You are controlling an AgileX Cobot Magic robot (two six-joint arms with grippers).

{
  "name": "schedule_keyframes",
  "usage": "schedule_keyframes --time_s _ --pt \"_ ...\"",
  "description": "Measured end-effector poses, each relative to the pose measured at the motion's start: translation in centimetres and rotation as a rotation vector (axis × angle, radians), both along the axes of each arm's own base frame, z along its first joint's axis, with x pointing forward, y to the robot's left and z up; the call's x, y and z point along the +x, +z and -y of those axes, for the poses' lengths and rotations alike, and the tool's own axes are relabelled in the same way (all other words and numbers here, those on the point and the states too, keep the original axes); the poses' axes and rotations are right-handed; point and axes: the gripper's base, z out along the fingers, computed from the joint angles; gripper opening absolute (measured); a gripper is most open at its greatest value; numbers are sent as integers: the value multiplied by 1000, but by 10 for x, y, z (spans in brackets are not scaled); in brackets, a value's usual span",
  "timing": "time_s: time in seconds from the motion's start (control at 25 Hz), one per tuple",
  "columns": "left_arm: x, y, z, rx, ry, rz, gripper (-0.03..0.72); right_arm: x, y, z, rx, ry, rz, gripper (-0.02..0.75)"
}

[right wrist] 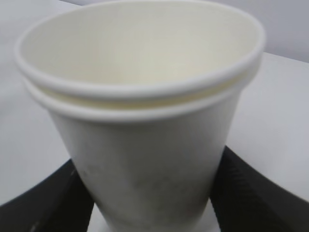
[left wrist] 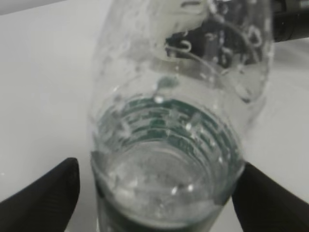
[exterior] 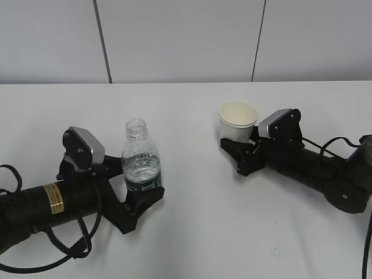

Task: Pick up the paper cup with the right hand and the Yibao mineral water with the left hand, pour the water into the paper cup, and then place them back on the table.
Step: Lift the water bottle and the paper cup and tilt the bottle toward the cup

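The Yibao mineral water [exterior: 141, 163] stands upright and capless on the table [exterior: 197, 232], partly filled, with its green label low down. My left gripper [exterior: 142, 185] has a finger on each side of its base. In the left wrist view the bottle [left wrist: 169, 159] fills the frame between the jaws of the left gripper [left wrist: 157, 195]: the right finger touches it and a narrow gap shows at the left finger. The paper cup [exterior: 238, 119] is upright and empty. My right gripper [exterior: 237, 144] clasps its lower part. In the right wrist view both fingers of the right gripper [right wrist: 152, 193] press the cup [right wrist: 145, 145], which shows a double rim.
A grey panelled wall runs behind the table's far edge. Black cables trail from both arms near the front left and right edges. Bare white tabletop lies between the bottle and the cup.
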Motion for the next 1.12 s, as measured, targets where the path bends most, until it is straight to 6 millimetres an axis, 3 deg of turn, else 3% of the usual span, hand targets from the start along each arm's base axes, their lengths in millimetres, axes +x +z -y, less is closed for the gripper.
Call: schedule_keyframes --time_s 0.36,0.8,1.12 --pt "3 -11 8 6 6 -23 582 0 0 0 0 0 0 494" --pt "4 -11 7 3 16 -25 453 0 0 0 -1 -1 1 494" --pt "6 -6 6 10 39 -17 417 0 0 0 0 0 0 494"
